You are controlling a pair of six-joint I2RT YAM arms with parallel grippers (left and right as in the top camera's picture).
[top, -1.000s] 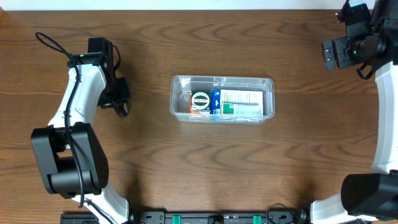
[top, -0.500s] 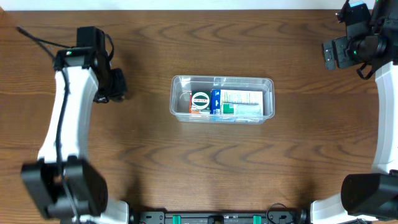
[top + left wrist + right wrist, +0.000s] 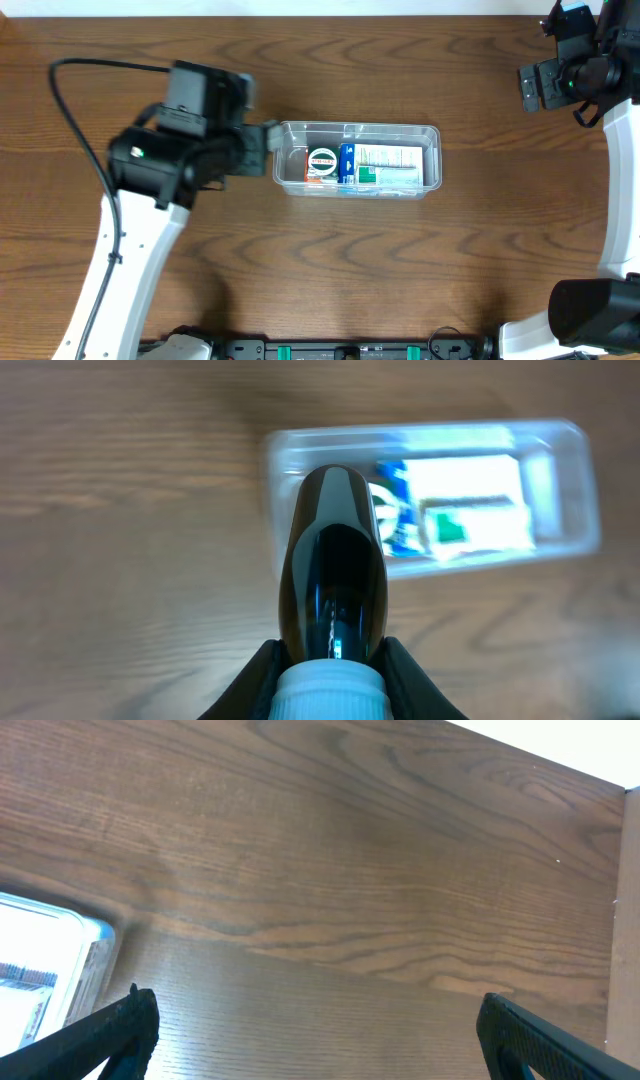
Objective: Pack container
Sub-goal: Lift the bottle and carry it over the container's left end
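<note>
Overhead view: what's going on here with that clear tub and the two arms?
One robot arm is packing the clear tub in the middle of the table. Its left hand is clamped on a dark bottle with a white cap and sits at the tub's left end. The tub already contains small boxes, one with a round logo. The right hand is open, holding nothing, off at the far right corner.

Robot lab, wooden table (image 3: 380, 270) (cabled arm (image 3: 128, 240))
</note>
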